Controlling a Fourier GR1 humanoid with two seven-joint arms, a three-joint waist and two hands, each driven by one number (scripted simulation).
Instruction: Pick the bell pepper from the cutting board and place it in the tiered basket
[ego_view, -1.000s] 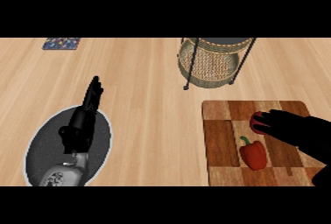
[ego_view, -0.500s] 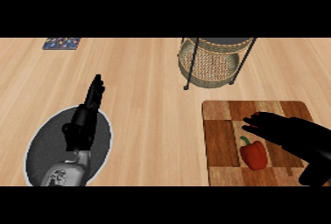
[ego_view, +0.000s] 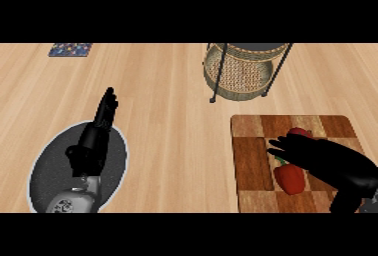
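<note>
Right hand (ego_view: 325, 161), fingers spread and not yet curled, has slid leftward over the cutting board (ego_view: 251, 150) and now hovers above the bell pepper (ego_view: 291, 179), so grasping looks next.

At your right lies the cutting board (ego_view: 255, 165), near the counter's front edge; on it sits the bell pepper (ego_view: 291, 178), with your right hand (ego_view: 325, 159) over it, partly covering it; behind the board stands the tiered basket (ego_view: 244, 70); at your left a round mat (ego_view: 52, 165) lies under your left hand (ego_view: 103, 112); far back left rests a small patterned pad (ego_view: 71, 49).
</note>
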